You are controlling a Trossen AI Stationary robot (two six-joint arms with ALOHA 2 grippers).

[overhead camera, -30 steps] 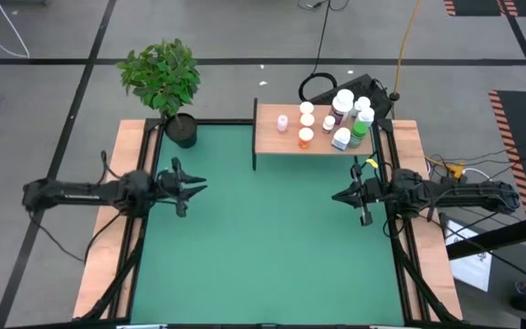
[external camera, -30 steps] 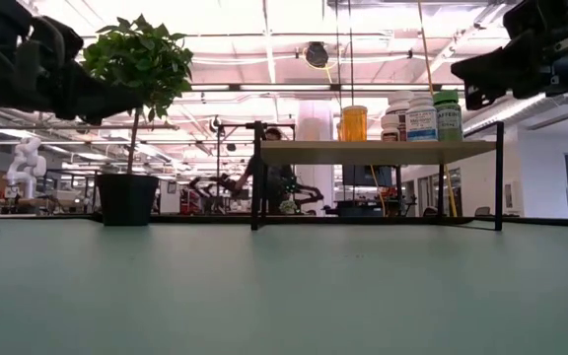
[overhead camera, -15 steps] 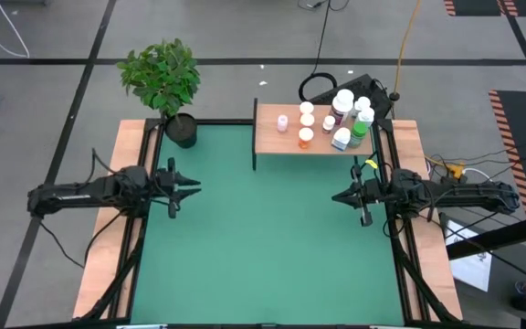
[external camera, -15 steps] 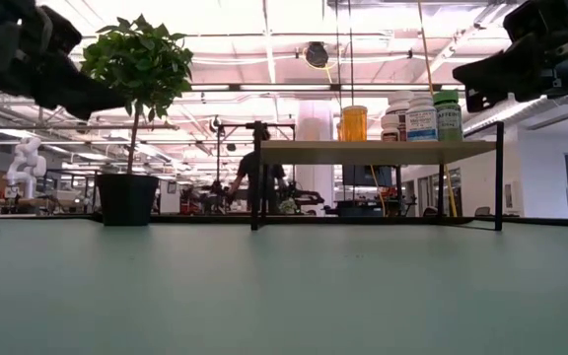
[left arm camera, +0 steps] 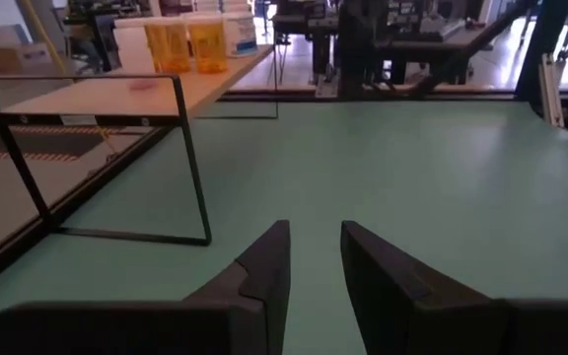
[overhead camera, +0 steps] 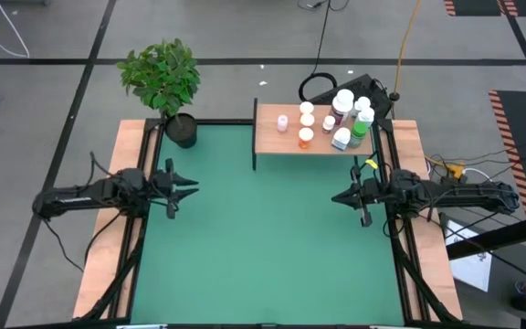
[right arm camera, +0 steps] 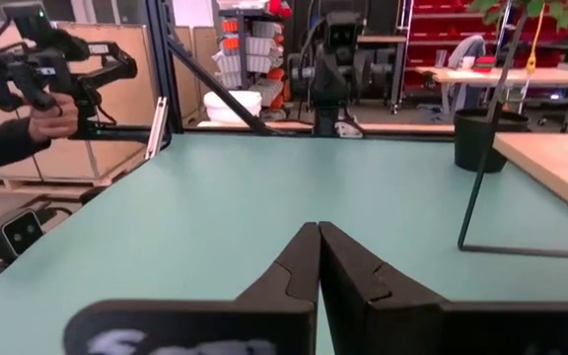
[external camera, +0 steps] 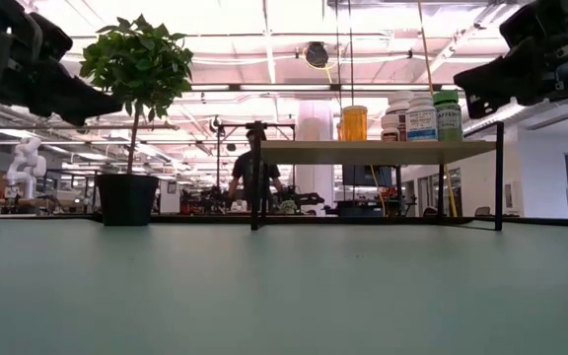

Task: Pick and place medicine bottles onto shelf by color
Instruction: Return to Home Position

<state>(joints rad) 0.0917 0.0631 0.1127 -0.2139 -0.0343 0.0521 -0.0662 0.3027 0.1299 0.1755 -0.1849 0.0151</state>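
Medicine bottles are all standing on the shelf, at the far edge of the green table, toward its right. From above you are counting at least 8 caps. They are crowding together at the shelf's right end, so the exact no. is hard to tell. In the low view you are seeing 4 in a row: 1 amber bottle, 1 white-capped bottle partly hidden, 1 blue-labelled bottle, 1 green bottle. Each is standing upright, long axis vertical, cap pointing up. Shelf: 1 board, long axis running left–right along the table's far edge. Arms: 2, both hovering above the table, well apart from the shelf. Left gripper is hanging over the left side, pointing inward, jaws a little apart w/ nothing between. Right gripper is hanging over the right side, pointing inward, jaws pressed together, holding nothing. 1 potted plant is sitting at the far left corner. 1 person is standing in the room beyond the table.
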